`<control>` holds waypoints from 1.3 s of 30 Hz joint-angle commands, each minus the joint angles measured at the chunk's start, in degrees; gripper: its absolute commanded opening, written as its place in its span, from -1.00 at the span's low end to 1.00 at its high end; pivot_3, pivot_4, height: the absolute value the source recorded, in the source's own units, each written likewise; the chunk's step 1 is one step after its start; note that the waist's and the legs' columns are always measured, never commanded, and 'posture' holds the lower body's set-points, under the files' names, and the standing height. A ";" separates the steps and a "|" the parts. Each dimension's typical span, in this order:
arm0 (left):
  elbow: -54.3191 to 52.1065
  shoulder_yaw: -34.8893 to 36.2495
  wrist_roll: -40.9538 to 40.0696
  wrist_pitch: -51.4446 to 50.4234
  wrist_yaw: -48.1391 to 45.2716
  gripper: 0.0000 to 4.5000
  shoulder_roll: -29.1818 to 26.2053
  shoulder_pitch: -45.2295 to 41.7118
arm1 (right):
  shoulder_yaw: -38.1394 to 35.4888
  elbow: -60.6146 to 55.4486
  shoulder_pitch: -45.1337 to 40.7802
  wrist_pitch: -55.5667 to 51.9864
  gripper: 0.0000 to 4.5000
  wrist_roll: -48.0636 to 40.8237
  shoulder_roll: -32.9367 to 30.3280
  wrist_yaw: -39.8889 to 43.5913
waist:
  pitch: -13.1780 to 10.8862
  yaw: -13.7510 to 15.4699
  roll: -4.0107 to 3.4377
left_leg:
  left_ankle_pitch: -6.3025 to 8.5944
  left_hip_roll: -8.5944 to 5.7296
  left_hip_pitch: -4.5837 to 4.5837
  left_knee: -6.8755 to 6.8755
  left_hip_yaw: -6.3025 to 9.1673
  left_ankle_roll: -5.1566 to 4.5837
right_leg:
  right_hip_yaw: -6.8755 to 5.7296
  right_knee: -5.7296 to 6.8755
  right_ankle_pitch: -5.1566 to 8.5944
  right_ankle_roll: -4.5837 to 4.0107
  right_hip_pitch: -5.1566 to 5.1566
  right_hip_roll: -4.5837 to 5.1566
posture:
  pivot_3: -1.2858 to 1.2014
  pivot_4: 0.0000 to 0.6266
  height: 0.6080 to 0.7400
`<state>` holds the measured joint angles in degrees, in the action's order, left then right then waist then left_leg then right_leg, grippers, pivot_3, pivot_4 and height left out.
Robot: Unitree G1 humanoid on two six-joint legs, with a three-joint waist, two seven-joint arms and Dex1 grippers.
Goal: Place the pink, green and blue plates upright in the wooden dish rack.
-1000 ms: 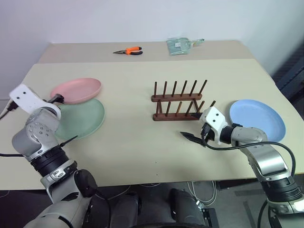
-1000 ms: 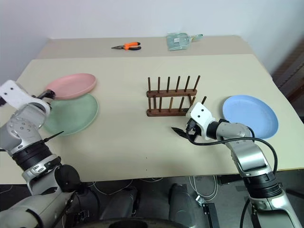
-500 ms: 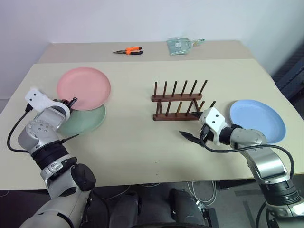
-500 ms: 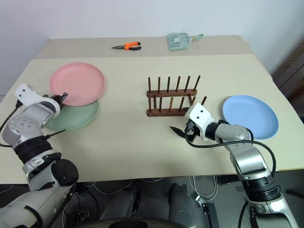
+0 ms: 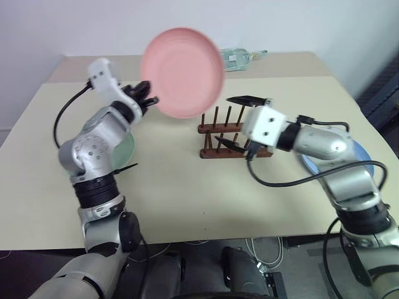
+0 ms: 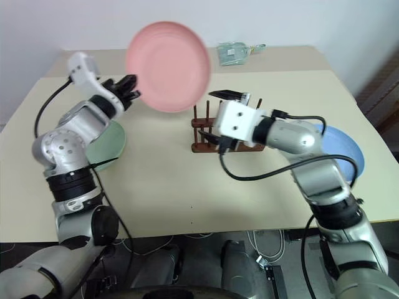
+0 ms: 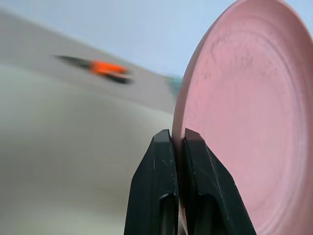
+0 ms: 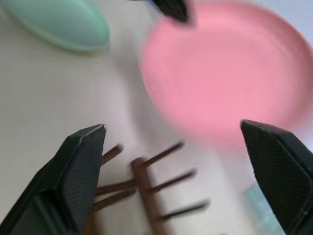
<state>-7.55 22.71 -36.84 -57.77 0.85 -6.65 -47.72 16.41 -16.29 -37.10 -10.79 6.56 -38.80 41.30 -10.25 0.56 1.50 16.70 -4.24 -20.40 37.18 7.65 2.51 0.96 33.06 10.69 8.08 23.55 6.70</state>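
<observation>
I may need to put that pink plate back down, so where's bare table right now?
Bare table runs along the near edge, in front of the wooden dish rack, and behind it. Crowded: the green plate at left, the blue plate at right.

Bright, even indoor light falls from above on a pale surface (image 5: 187, 199), with only soft, faint shadows and no glare. The raised pink plate (image 5: 182, 72) is smeared by motion blur at its rim. In the left wrist view the orange pliers (image 7: 105, 68) behind are streaked and unfocused. In the right wrist view the wooden rack (image 8: 146, 191) and green plate (image 8: 58, 24) look soft.
</observation>
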 commanded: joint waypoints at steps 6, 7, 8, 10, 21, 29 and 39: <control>-4.88 -1.23 -5.44 -4.39 2.98 -1.00 2.63 -1.64 | 4.32 12.18 -3.70 13.57 0.62 16.82 0.34 -7.91 | 0.00 -0.31 0.00 | -0.09 0.01 -0.01 -0.06 -0.01 0.16 | 0.03 0.02 -0.03 -0.05 0.08 -0.01 | 0.03 -0.52 1.00; -4.98 -0.94 -5.85 -4.61 3.30 -1.00 2.90 -1.48 | 4.09 12.67 -3.54 14.16 0.41 17.52 0.34 -8.32 | -0.01 -0.30 0.00 | -0.10 0.01 -0.01 -0.06 -0.01 0.16 | 0.03 0.02 -0.02 -0.05 0.08 -0.01 | 0.03 -0.52 1.00; -5.11 -1.31 -5.54 -4.67 3.10 -1.00 2.26 -1.04 | 3.70 12.81 -3.37 14.46 0.19 18.06 0.35 -8.57 | 0.00 -0.28 0.00 | -0.10 0.01 -0.01 -0.06 -0.01 0.16 | 0.04 0.02 -0.02 -0.05 0.08 -0.01 | 0.03 -0.52 1.00; -5.16 -1.45 -5.42 -4.53 2.73 -1.00 1.44 -0.47 | 3.03 12.89 -3.06 15.00 -0.30 18.96 0.36 -8.92 | 0.00 -0.34 0.00 | -0.10 0.00 -0.01 -0.06 -0.01 0.16 | 0.04 0.02 -0.02 -0.05 0.07 -0.02 | 0.03 -0.52 1.00; -2.37 -2.40 2.24 14.26 -4.58 0.56 -7.46 0.33 | -12.23 6.63 3.15 9.26 -1.00 4.50 2.08 -8.43 | -0.02 -0.01 0.02 | -0.10 0.01 0.00 -0.10 0.00 0.17 | 0.05 0.00 -0.02 -0.07 0.06 -0.03 | 0.03 -0.52 1.00; -8.87 -19.24 3.90 20.81 -32.78 0.56 -20.50 15.94 | -40.60 -5.59 2.42 -32.80 -1.00 -50.45 12.97 -12.44 | -0.04 -0.05 -0.12 | 0.06 0.06 0.00 -0.12 0.03 -0.13 | 0.11 -0.03 0.04 -0.36 0.04 -0.05 | 0.03 -0.52 1.00; -16.34 -29.17 4.98 21.33 -47.05 0.56 -27.38 25.42 | -42.41 -2.99 6.57 -43.79 -1.00 -61.15 7.56 -15.77 | -0.14 -0.18 -0.34 | 0.08 0.12 -0.01 -0.14 -0.08 -0.19 | 0.09 0.01 0.19 -0.59 0.10 -0.05 | 0.03 -0.52 1.00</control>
<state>-21.74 -7.11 -32.12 -37.72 -46.03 -33.84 -22.11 -24.54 -19.23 -29.58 -54.61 -53.12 -30.22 26.00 -10.39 0.38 1.16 16.78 -4.12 -20.41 37.04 7.57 2.32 1.05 33.06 10.88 7.50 23.65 6.65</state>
